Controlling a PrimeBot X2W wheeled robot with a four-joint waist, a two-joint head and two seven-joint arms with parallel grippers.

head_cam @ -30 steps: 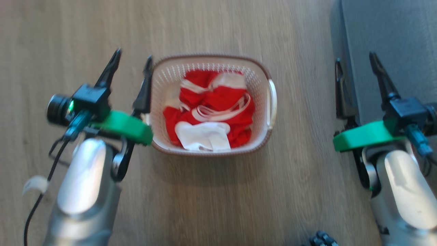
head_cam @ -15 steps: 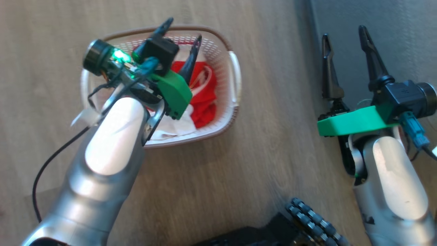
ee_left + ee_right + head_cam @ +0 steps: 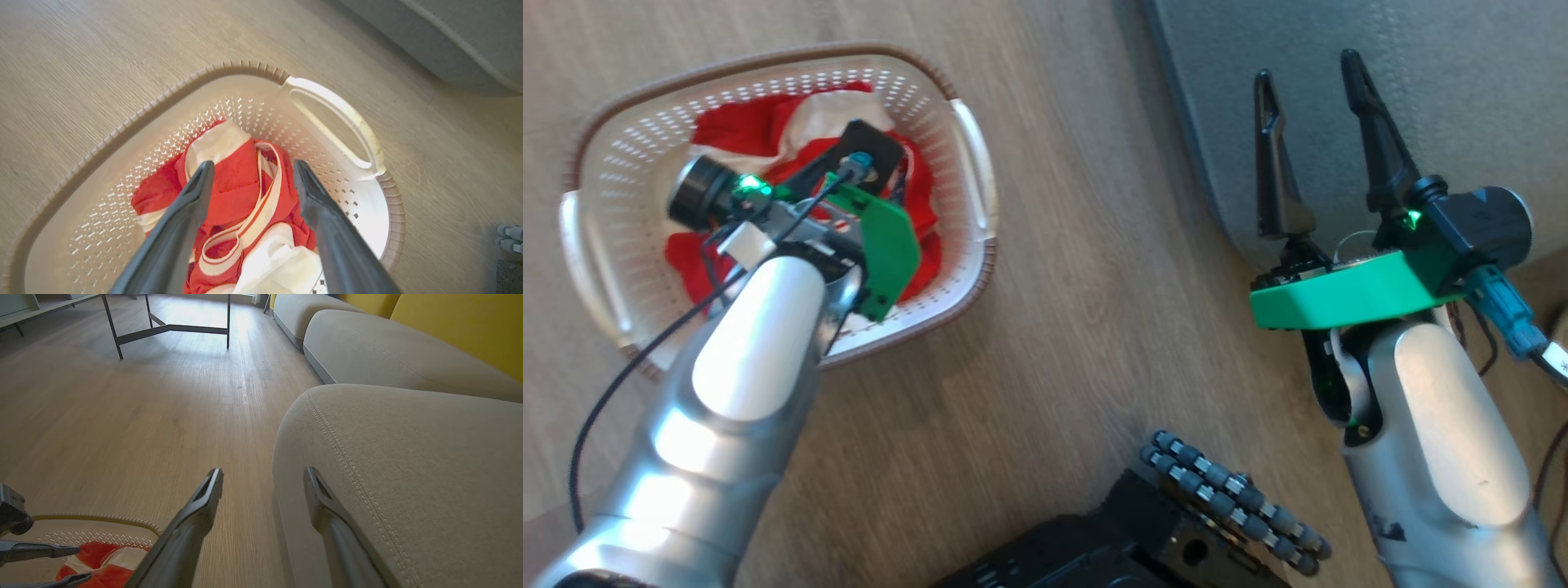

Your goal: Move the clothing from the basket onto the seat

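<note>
As the basket [image 3: 972,155] lies crosswise, left tool [image 3: 251,169] gapes empty above the clothing [image 3: 237,192].

Silver forearms [image 3: 743,367], green brackets [image 3: 1339,298], black cable [image 3: 600,412], dark end effectors [image 3: 1305,69].

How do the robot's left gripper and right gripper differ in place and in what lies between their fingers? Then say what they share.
The left gripper is down in the basket; the right gripper hangs by the seat's rounded corner. The left gripper's fingers straddle the clothing; the right gripper's fingers have only air between them. Both are open and grip nothing.
</note>
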